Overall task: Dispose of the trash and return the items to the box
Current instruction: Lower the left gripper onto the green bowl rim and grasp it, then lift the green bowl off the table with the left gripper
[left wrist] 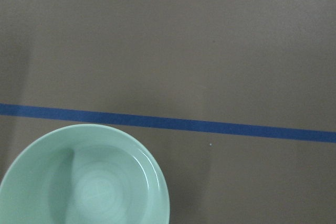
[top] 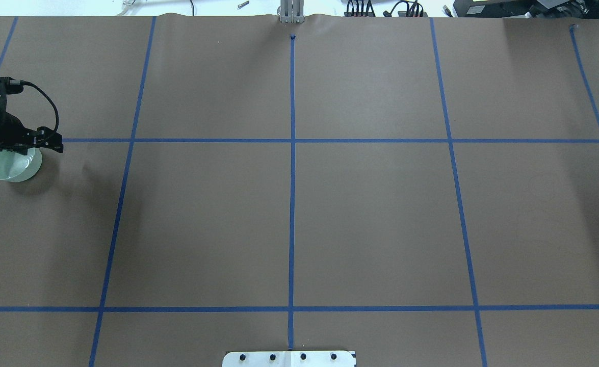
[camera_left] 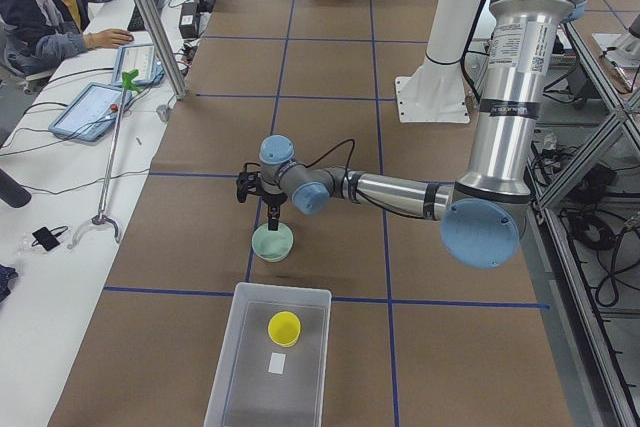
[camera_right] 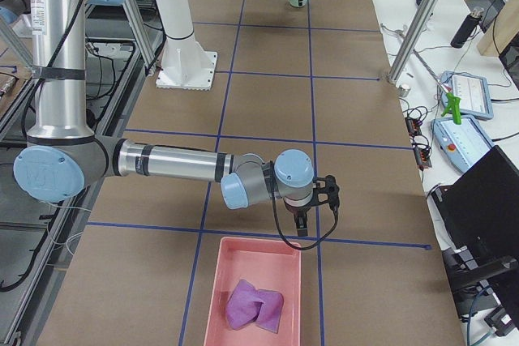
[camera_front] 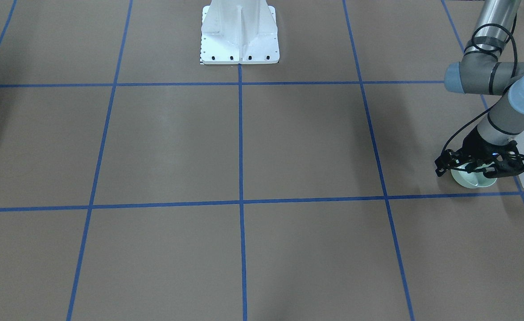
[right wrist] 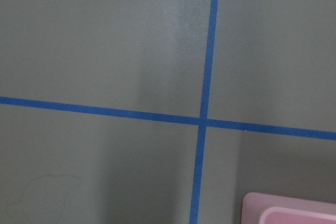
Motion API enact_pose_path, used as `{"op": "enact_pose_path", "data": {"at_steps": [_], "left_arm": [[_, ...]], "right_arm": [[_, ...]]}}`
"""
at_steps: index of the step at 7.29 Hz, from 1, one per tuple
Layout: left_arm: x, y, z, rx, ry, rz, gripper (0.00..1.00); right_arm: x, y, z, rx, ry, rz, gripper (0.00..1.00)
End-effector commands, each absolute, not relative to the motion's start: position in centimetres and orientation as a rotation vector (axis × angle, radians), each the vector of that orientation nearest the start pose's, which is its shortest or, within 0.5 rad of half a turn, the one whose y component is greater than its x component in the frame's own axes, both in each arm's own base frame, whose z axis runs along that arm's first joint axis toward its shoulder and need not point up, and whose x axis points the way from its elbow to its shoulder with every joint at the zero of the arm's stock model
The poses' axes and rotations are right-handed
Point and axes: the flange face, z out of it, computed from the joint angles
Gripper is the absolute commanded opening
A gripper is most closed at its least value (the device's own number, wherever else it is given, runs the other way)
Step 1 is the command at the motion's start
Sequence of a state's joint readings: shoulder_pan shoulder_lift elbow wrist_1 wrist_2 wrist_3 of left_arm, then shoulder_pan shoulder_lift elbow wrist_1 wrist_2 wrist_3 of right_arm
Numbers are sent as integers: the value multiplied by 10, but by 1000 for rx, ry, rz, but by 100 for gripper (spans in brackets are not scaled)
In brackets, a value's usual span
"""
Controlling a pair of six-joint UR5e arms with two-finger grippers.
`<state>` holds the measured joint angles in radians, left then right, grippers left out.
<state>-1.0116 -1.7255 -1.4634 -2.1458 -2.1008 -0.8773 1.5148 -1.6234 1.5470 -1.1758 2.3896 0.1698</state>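
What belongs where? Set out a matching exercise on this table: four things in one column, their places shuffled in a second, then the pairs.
Things
1. yellow cup
2. mint bowl
3. purple trash
4. right gripper

Places
A. in the pink bin
B. on the table, beside the translucent box
C. above the table, just off the pink bin's rim
D. inside the translucent box

Pairs: 1-D, 2-B, 3-A, 4-C

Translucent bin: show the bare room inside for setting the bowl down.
Bare: the bin's half away from the mint bowl, past the white slip; the view cuts off its end. Crowded: the bowl-side half, where the yellow cup stands mid-width.
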Motion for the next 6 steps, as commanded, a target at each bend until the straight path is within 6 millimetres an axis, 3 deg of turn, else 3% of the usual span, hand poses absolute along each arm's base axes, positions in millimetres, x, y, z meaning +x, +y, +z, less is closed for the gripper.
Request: {"op": "enact_pose_path", "data": {"at_steps": [1, 3, 4, 5, 6], "left_arm": [[245, -547, 576, 117, 787, -134, 0], [240, -548, 572, 117, 794, -140, 0], [221, -551, 560, 74, 868, -148, 0], [184, -559, 547, 56, 940, -179, 0], [127, -568, 542, 54, 996, -237, 0]], "right_arm": [[31, -488, 649, 208, -843, -26, 100], [28, -489, 648, 206, -844, -30, 100], [27, -489, 648, 205, -844, -32, 100], [24, -490, 647, 205, -845, -37, 100], [22, -490, 647, 203, -844, -40, 100]]}}
